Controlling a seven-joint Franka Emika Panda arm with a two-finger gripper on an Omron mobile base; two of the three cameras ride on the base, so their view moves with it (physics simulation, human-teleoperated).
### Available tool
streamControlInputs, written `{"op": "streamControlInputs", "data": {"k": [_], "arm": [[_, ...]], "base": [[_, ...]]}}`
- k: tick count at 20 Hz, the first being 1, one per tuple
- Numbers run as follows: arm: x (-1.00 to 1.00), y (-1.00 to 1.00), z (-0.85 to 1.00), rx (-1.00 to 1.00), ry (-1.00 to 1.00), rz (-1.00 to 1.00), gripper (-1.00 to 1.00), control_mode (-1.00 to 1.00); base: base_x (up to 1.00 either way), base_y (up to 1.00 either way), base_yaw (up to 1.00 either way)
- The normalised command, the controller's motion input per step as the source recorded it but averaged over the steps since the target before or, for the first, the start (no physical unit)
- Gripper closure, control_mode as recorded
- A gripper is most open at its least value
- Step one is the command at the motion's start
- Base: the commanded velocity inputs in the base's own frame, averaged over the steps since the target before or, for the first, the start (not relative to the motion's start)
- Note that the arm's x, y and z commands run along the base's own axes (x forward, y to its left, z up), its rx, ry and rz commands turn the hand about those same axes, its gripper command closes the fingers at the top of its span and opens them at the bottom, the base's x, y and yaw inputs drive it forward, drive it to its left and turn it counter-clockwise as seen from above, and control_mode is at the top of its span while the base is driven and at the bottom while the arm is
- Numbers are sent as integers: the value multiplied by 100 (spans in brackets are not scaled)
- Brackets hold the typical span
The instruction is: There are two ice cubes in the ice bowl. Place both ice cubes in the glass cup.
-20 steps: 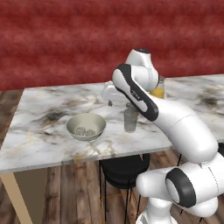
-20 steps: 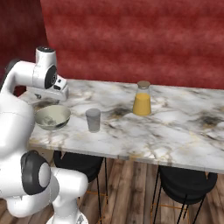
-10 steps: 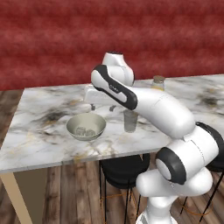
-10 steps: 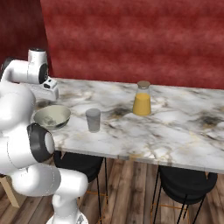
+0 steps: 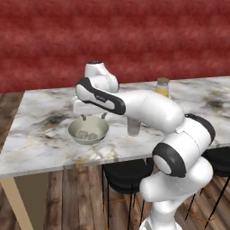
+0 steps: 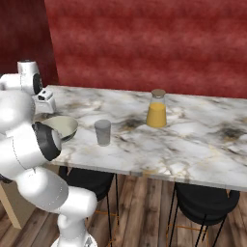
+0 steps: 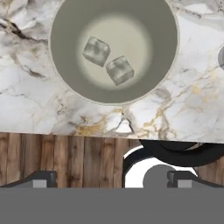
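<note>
The ice bowl sits near the marble table's front edge, with both ice cubes side by side in its middle; they also show as pale lumps. To the bowl's right stands the glass cup, its upper part behind my arm in the left base view. My gripper hangs open just above the bowl, pointing down, with nothing between its fingertips.
An amber bottle with a tan cap stands behind the cup, further back. The table's front edge runs close to the bowl. Black stools stand under the table over wooden floor.
My arm has swung left, from above the cup to above the bowl. The gripper has stayed open; bowl, cup and bottle have not moved.
</note>
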Motion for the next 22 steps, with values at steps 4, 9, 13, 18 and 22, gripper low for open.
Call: {"op": "streamControlInputs", "data": {"k": [4, 9, 13, 18, 22], "arm": [[16, 4, -36, -6, -2, 0, -100, -100], [30, 0, -43, -1, -11, 0, -100, -100], [21, -1, -24, 0, -11, 0, -100, -100], [46, -1, -26, 4, -4, 0, -100, -100], [41, 0, -12, 4, 0, 0, -100, -100]], "base": [[0, 0, 0], [0, 0, 0], [0, 0, 0], [0, 0, 0], [0, 0, 0]]}}
